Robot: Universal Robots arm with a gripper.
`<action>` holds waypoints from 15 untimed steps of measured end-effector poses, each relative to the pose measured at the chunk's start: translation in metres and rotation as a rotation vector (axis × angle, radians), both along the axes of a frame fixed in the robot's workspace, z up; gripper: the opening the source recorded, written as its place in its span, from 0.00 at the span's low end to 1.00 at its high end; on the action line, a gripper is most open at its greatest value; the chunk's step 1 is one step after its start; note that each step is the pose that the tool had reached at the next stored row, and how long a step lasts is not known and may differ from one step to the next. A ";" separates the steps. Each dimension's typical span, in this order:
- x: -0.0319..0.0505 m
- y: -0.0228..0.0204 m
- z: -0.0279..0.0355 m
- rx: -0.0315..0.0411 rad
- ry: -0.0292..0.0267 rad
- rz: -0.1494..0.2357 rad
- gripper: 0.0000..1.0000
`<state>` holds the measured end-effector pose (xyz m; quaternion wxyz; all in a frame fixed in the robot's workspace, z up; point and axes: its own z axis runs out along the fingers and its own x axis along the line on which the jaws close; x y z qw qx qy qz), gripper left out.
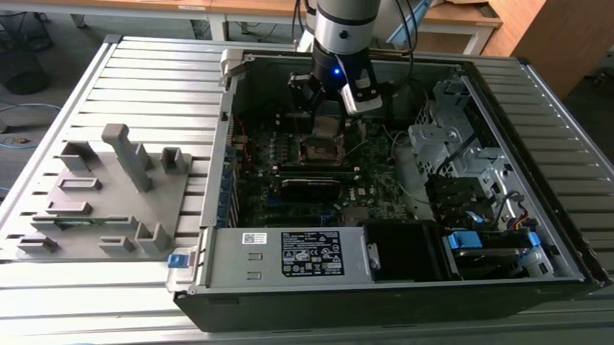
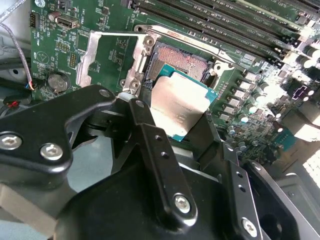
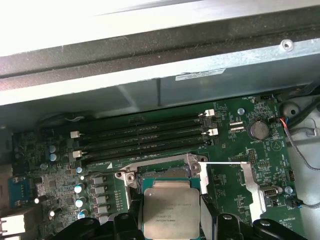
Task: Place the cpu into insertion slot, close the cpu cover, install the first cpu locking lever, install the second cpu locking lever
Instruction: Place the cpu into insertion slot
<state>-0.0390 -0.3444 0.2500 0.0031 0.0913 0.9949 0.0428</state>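
Exterior view: the gripper (image 1: 327,121) clamps the cpu (image 1: 326,128) by its edges, just above the insertion slot (image 1: 320,151). Second wrist view: the cpu cover (image 2: 86,59) lies swung open beyond the fingers (image 2: 142,120). First wrist view: memory slots (image 3: 142,137) lie past the held cpu (image 3: 170,210).

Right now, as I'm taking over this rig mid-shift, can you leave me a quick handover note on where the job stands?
Gripper: shut on the cpu, holding it just over the insertion slot.
Cpu cover: swung open beside the slot.
Done: the cpu is gripped and at the slot.
Not yet done: cpu seated, cover closed, both locking levers installed.
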 end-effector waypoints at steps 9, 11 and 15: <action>0.0000 0.0000 0.0000 0.0000 0.0000 -0.001 0.54; 0.0000 0.0000 0.0000 0.0001 0.0000 -0.001 0.54; -0.0001 0.0000 -0.0010 0.0004 -0.0002 -0.022 0.54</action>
